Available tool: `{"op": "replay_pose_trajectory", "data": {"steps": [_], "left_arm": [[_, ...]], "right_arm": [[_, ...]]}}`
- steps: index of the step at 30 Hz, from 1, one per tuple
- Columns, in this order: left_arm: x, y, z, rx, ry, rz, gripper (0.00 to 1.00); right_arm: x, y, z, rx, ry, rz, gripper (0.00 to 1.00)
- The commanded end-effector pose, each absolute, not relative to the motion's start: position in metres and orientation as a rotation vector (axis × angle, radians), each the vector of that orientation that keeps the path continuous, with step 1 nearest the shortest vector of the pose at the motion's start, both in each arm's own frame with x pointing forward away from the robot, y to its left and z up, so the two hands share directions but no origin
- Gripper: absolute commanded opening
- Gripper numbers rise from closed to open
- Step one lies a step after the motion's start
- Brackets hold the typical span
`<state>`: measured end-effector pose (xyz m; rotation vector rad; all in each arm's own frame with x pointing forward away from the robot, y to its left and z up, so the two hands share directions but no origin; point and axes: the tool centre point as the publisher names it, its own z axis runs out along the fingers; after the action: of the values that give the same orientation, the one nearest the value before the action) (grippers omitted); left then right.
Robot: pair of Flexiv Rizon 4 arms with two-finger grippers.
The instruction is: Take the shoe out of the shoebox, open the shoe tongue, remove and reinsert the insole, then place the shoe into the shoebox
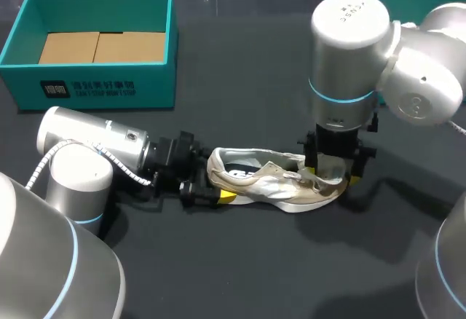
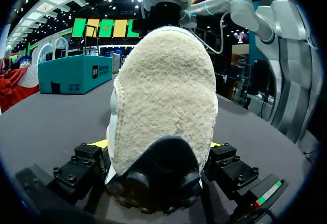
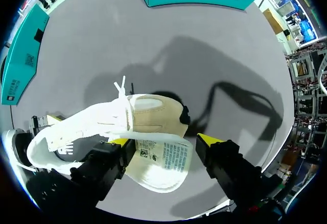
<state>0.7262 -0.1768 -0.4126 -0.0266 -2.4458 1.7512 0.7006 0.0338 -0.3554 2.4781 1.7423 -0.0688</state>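
The shoe (image 1: 273,184) lies on the table (image 1: 240,86), outside the teal shoebox (image 1: 109,86), which holds only a brown cardboard liner (image 1: 102,46). The left gripper (image 1: 215,179) clamps its heel. The right gripper (image 3: 164,141) stands wide, with the pulled-out tongue (image 3: 163,157) against one finger.

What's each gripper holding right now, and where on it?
Left gripper grips the shoe by its heel; right gripper, open around the tongue, holds nothing.
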Motion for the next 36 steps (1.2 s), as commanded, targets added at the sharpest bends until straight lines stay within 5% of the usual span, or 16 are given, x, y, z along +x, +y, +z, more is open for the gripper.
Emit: {"op": "replay_pose_trajectory", "data": {"steps": [1, 9, 13, 19, 21, 28, 36], "left_arm": [[0.724, -0.175, -0.414, -0.025, -2.448, 1.752, 0.0], [0.724, -0.175, -0.414, -0.025, -2.448, 1.752, 0.0], [0.724, -0.175, -0.414, -0.025, -2.448, 1.752, 0.0], [0.724, -0.175, -0.414, -0.025, -2.448, 1.752, 0.0], [0.724, -0.175, -0.414, -0.025, -2.448, 1.752, 0.0], [0.724, -0.175, -0.414, -0.025, -2.448, 1.752, 0.0], [0.724, -0.175, -0.414, -0.025, -2.448, 1.752, 0.0]], "right_arm": [[0.697, 0.038, -0.335, 2.442, 1.73, -0.075, 0.75], [0.715, 0.091, -0.258, 2.259, 1.778, -0.163, 0.74], [0.724, 0.121, -0.229, 2.156, 1.855, -0.16, 0.65], [0.735, 0.168, -0.211, 1.995, 2.07, -0.183, 0.35], [0.737, 0.184, -0.214, 1.87, 2.227, -0.151, 0.0], [0.716, 0.223, -0.25, 1.173, 2.74, 0.083, 0.0], [0.711, 0.221, -0.256, 1.19, 2.754, 0.075, 0.0]]}}
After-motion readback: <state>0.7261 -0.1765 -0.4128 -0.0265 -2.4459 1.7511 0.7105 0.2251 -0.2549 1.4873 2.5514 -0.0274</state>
